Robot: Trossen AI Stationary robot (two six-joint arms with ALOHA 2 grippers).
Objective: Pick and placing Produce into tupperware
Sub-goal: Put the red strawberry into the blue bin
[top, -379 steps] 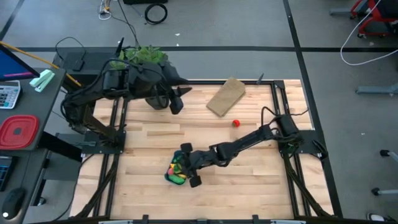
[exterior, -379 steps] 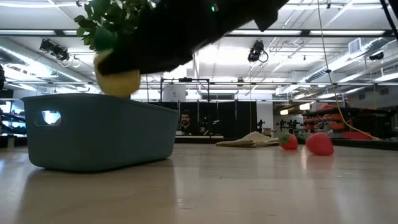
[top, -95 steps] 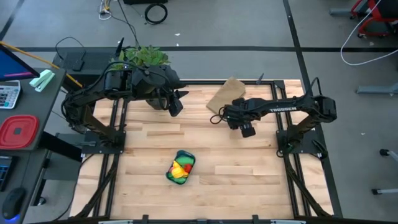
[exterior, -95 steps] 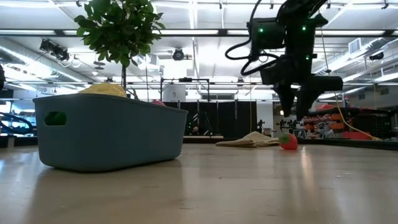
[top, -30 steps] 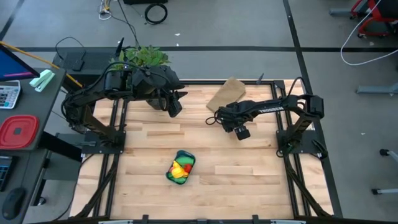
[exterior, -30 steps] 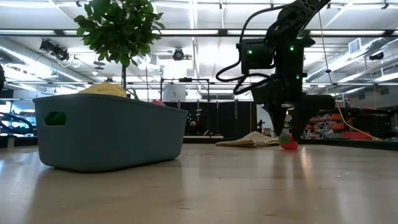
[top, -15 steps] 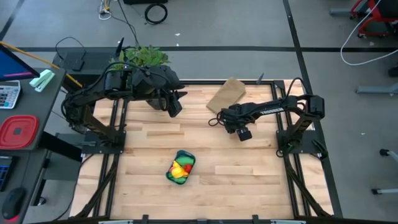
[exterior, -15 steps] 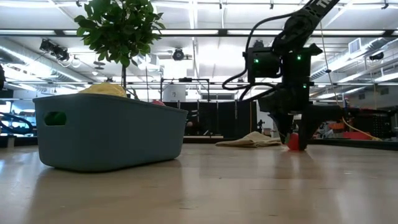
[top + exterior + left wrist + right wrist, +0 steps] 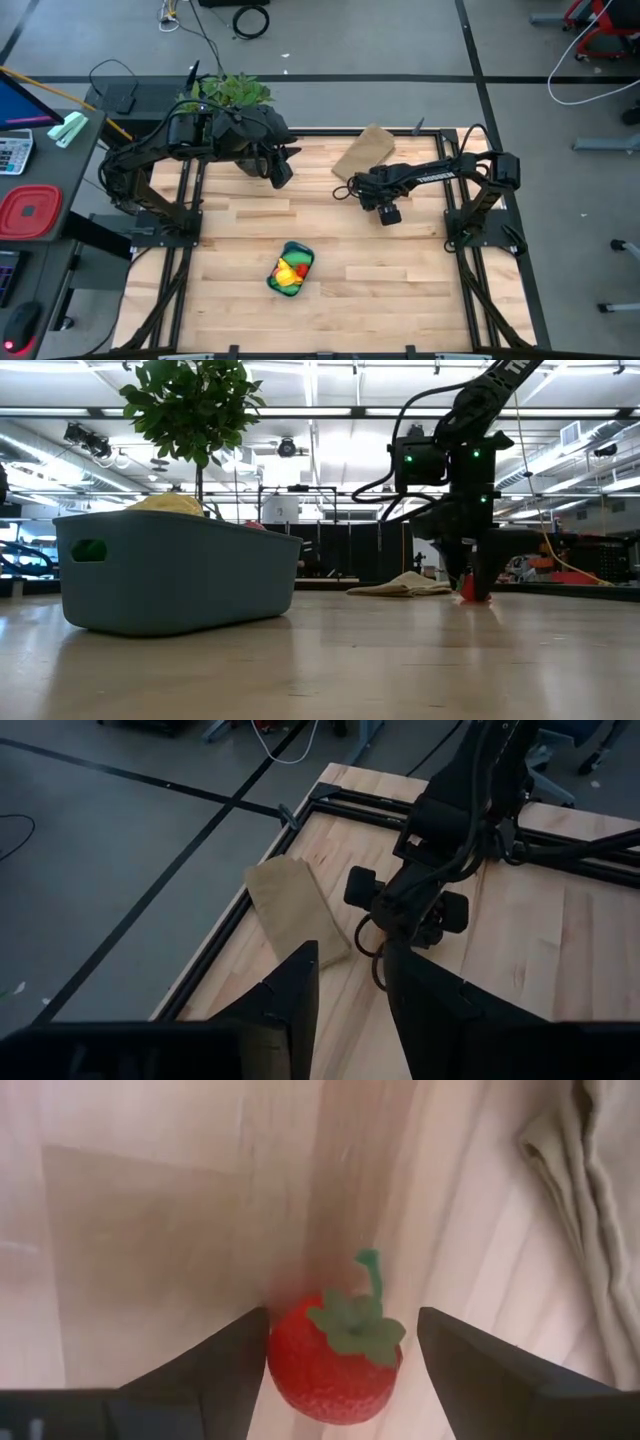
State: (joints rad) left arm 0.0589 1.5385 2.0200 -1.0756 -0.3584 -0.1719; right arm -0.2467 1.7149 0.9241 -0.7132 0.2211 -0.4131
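Blue tupperware (image 9: 290, 270) near the tabletop's front edge, left of centre, filled with yellow, green and red produce (image 9: 288, 270). Right gripper (image 9: 340, 1370) down near the back edge, fingers spread, straddling a red toy strawberry (image 9: 334, 1360) lying beside a tan cloth (image 9: 364, 154). Left gripper (image 9: 282, 165) waits at the back-left, fingers slightly apart, empty.

The high camera is looking straight down on the whole surface (image 9: 330, 250), while the low one is sitting at surface level, facing the room. The right wrist camera is peering close at a strawberry (image 9: 332, 1357); the left wrist camera is viewing the right arm (image 9: 440, 850) from afar.
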